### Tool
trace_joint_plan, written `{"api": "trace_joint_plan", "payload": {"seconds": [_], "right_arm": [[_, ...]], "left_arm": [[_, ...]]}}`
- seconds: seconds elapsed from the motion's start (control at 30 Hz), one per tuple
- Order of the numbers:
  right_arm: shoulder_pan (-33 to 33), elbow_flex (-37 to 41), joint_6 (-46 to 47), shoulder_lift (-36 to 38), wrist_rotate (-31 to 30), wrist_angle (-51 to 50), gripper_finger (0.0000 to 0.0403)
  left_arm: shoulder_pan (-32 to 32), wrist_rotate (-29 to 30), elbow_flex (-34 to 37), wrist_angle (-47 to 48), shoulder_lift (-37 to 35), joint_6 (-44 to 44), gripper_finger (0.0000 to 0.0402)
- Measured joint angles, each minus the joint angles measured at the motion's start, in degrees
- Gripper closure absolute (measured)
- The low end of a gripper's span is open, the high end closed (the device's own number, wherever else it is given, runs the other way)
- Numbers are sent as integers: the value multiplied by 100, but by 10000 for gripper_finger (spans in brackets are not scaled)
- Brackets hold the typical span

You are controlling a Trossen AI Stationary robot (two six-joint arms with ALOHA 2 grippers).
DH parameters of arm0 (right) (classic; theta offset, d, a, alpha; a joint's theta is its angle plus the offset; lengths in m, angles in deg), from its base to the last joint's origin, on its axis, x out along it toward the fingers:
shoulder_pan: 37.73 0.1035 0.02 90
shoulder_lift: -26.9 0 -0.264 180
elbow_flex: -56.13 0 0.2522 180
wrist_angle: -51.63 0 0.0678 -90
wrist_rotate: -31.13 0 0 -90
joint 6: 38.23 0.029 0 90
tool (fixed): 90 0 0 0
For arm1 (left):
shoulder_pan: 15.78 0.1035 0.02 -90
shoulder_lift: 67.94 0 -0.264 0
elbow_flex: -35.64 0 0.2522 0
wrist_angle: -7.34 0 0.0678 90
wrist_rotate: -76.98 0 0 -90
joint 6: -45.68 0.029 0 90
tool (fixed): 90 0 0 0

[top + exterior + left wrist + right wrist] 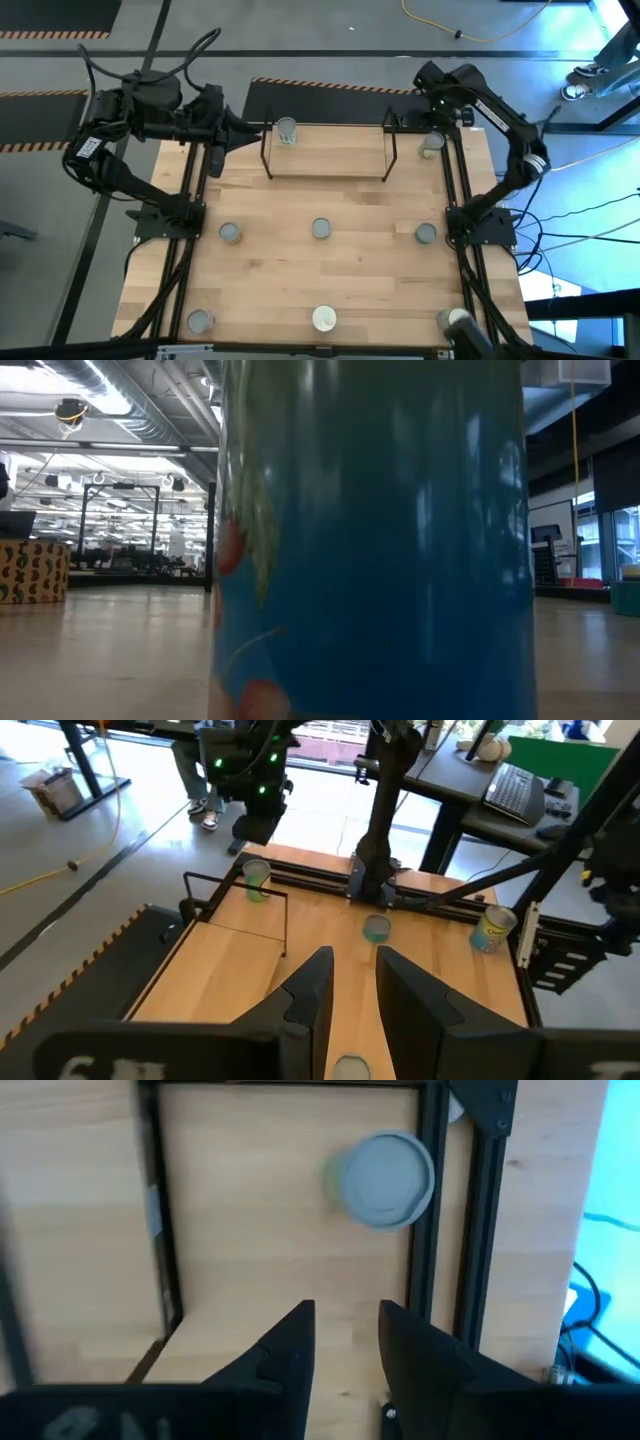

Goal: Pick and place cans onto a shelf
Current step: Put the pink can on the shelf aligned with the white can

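The shelf (328, 163) stands at the table's far middle. One can (287, 130) with a greenish side stands on the shelf's left end. My left gripper (252, 132) is open and level just left of that can, touching nothing; a grey can top (350, 1068) shows low between its fingers (355, 982). My right gripper (437, 108) is open at the far right, above a can (432, 143) that stands on the table beside the shelf's right end. That can is ahead of the fingers in the right wrist view (380, 1180).
Several more cans stand upright on the table: three in a middle row (230, 233) (321, 229) (426, 234) and three along the near edge (200, 321) (324, 319) (455, 320). A blue can (370, 540) fills the low view. Black rails (460, 190) run along both table sides.
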Motion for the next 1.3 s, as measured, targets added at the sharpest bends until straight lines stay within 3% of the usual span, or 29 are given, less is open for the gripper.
{"api": "trace_joint_plan", "payload": {"seconds": [0.23,0.37,0.53,0.77,1.17,1.3], "right_arm": [[-503,23,138,-776,158,270,288],[-610,155,-173,-1129,584,646,288],[-656,389,-593,-1402,598,729,288],[-805,775,-609,-1516,264,1060,288],[-801,1240,-740,-1482,227,1607,289],[-805,1246,-741,-1483,223,1607,313]], "left_arm": [[0,167,0,-10,2,-44,329],[6,217,0,-31,4,-42,329],[7,582,0,-64,4,-39,329],[7,1094,0,-64,4,-38,329],[7,1117,0,-140,4,-37,329],[7,1115,0,-141,4,-37,329]]}}
